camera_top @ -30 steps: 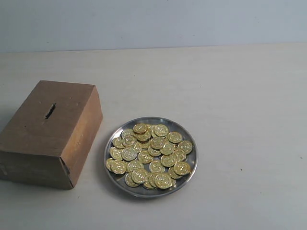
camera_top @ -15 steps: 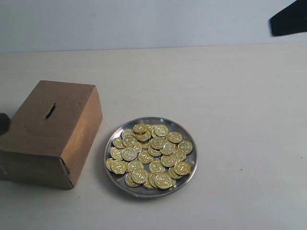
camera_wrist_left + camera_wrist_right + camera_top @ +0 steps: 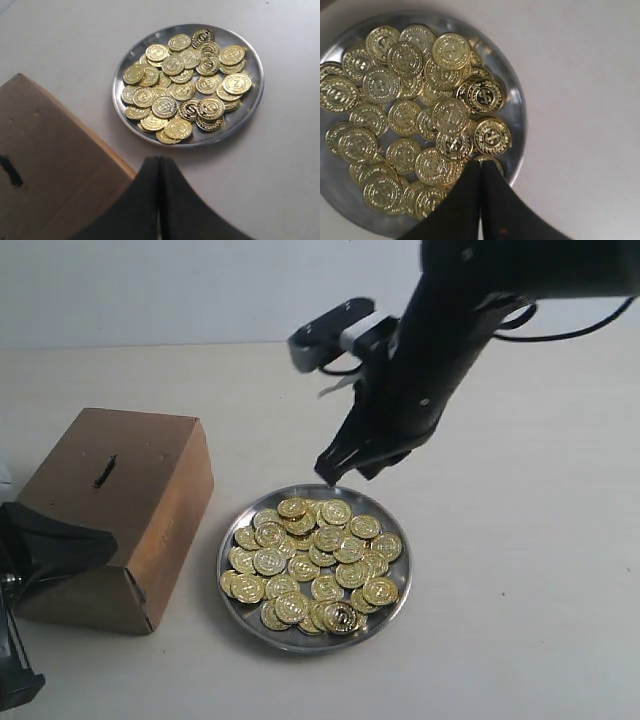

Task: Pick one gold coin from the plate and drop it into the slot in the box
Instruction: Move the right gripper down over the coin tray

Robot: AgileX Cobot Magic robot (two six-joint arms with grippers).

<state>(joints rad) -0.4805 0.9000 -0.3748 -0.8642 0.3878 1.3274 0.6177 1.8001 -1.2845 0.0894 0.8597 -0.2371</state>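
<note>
The black left gripper (image 3: 159,165) is nearest, its 2 fingers pressed together on nothing, just in front of the plain brown rectangular box (image 3: 120,520). Beside the box, the round silver-grey metal plate (image 3: 312,646) holds heaped gold coins (image 3: 315,560). The short dark slot (image 3: 104,471) lies on the box's top face. The black right gripper (image 3: 335,472) hovers above the plate's far rim, closed and empty.

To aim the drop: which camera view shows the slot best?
The exterior view: the slot shows whole on the box's broad face. The left wrist view catches it at the picture's edge; the right wrist view misses it.
</note>
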